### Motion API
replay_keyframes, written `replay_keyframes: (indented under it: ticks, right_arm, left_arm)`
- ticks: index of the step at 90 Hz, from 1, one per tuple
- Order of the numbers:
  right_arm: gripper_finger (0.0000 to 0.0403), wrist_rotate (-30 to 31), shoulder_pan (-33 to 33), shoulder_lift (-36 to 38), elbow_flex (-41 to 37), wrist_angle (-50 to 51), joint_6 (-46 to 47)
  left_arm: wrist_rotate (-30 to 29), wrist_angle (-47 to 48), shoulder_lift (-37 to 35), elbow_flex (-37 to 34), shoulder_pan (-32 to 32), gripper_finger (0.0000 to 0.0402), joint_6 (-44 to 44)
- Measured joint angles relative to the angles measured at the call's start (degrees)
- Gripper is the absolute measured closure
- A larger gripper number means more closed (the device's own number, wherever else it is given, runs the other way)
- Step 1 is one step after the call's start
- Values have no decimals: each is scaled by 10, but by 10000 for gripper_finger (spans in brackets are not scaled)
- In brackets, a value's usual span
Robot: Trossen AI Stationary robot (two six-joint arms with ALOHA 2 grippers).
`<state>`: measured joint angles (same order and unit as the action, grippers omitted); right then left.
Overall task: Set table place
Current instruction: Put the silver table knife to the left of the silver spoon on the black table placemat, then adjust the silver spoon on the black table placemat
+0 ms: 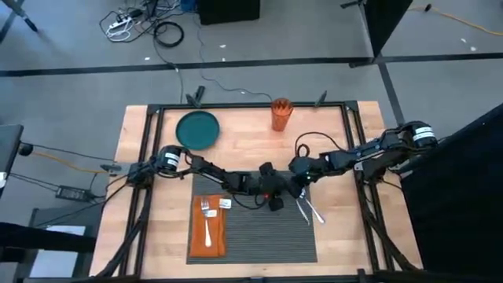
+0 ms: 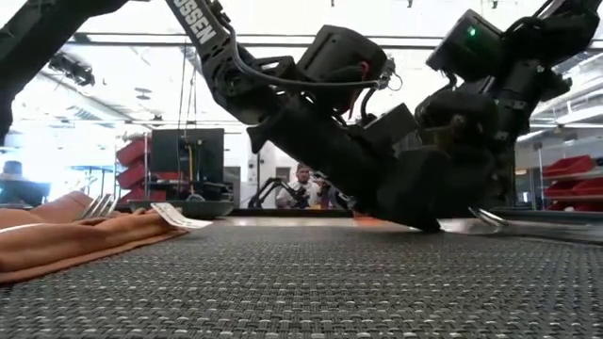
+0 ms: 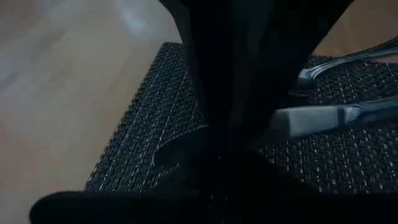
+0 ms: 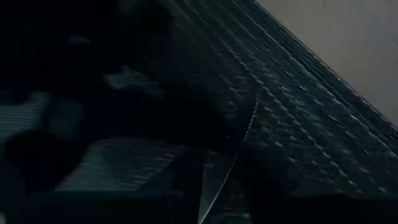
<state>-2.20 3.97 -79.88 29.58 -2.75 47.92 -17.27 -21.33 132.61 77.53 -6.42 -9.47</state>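
The dark grey ribbed placemat (image 1: 259,236) lies on the wood table (image 1: 346,236) near its front edge. On the mat's left part an orange napkin (image 1: 208,228) carries a fork (image 1: 207,218). A knife (image 3: 329,117) and a spoon (image 3: 323,68) lie on the mat's far right part (image 1: 312,209). My left gripper (image 1: 273,196) is low over the mat's far edge, just left of the cutlery. My right gripper (image 1: 300,182) is at the cutlery's far end. In the low view both dark grippers (image 2: 424,188) reach down to the mat beside the spoon (image 2: 490,218).
A teal plate (image 1: 197,130) sits at the far left of the table and an orange cup (image 1: 281,114) at the far middle. A small white tag (image 1: 225,203) lies by the napkin's far end. A person (image 2: 303,184) shows in the room beyond the table.
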Motion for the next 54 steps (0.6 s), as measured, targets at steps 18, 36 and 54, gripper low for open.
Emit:
replay_keyframes:
  ticks: [18, 36, 54]
  right_arm:
    - [328, -6, 0, 14, 3, -5, -1]
    - [328, -6, 0, 11, 3, -1, -5]
    - [328, -10, -2, 45, 3, 1, -21]
  left_arm:
    - [1, -13, 1, 0, 1, 365, 0]
    - [1, -19, 1, 0, 1, 365, 0]
    - [2, 19, -33, -4, -10, 365, 5]
